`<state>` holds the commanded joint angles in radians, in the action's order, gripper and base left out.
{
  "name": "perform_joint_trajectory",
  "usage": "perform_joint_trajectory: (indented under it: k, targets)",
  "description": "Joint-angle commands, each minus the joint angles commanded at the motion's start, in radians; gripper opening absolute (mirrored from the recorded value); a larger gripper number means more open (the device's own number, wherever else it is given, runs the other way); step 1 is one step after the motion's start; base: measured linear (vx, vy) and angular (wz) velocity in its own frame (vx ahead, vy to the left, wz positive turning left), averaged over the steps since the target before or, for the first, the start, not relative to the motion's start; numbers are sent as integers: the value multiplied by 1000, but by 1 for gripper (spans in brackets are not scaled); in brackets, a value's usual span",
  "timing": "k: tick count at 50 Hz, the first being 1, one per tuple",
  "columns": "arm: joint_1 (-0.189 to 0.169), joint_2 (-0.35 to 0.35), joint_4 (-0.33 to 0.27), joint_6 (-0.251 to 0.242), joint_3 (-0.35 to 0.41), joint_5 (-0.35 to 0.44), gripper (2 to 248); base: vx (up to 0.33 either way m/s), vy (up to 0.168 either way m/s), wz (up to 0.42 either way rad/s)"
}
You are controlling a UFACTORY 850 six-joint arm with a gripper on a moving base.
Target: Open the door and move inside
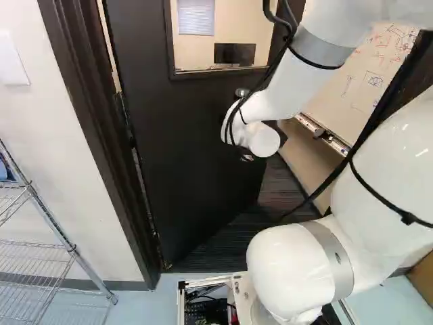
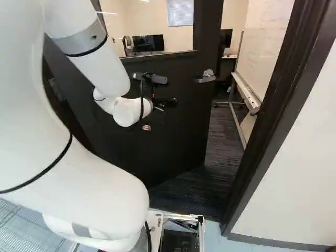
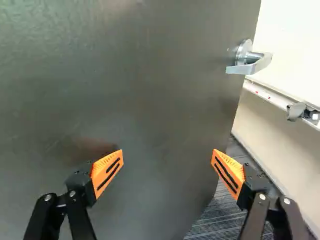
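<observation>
Dark door w/ window [image 2: 173, 131]: ajar, swung away from the arm [image 2: 105, 184] into the carpeted room; gap on the lever side.
Silver lever handle [image 3: 248, 62]: on door near its free edge, ahead of the gripper [image 3: 167, 157], well off the pads.
Gripper: fingers spread wide, nothing held; 1 orange pad [image 3: 108, 170] is over the door face, the other by its free edge. Contact w/ door: can't tell.
Free edge, risk: a push so near it could slide off into the gap, or snag a finger, b/c the fingers straddle that line.
Swing, risk: if door is self-closing (unknown), it could come back on arm or base once pressure's off.
Dark door frame [image 2: 270, 115]: base may clip a jamb if it drives in off-centre or w/ door part-open.
L base view: adds hinge side + wire shelf [image 1: 40, 250] by near wall; lever not clear there, arm's in the way.
R base view: adds lever-side jamb, w/ gap + dark carpet [image 2: 223, 152] beyond.
Wrist view: only one showing finger spread; no frame visible.
</observation>
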<state>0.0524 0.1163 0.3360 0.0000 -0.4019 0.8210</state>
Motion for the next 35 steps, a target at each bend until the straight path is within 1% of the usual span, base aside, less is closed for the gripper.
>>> perform_joint_trajectory:
  k: [5,10,35]
  targets:
    - [14,-22,44,0,-21,0,247,0,0,0]
    - [27,-44,61,0,-42,0,247,0,0,0]
    - [91,-150,68,0,-148,0,247,-1,-3,-1]
